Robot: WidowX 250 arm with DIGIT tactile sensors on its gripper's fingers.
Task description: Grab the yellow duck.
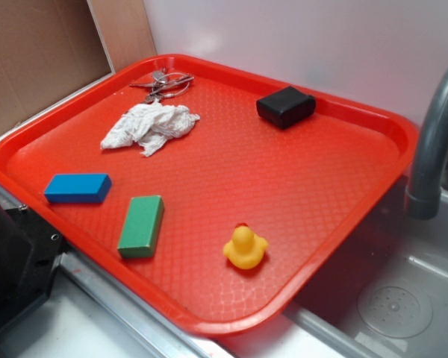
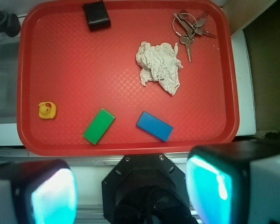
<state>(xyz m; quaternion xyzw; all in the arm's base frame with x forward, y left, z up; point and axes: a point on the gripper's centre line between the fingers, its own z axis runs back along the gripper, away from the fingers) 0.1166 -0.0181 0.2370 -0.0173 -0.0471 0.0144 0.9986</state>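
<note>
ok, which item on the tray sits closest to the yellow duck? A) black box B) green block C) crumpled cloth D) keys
B: the green block lies right beside the yellow duck along the same tray edge in the wrist view, while the black box, keys and crumpled cloth all sit toward the opposite side of the red tray.

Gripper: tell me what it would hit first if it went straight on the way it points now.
Probably bare red tray, between the green block and blue block. The gripper looks open; depth is unclear.
</note>
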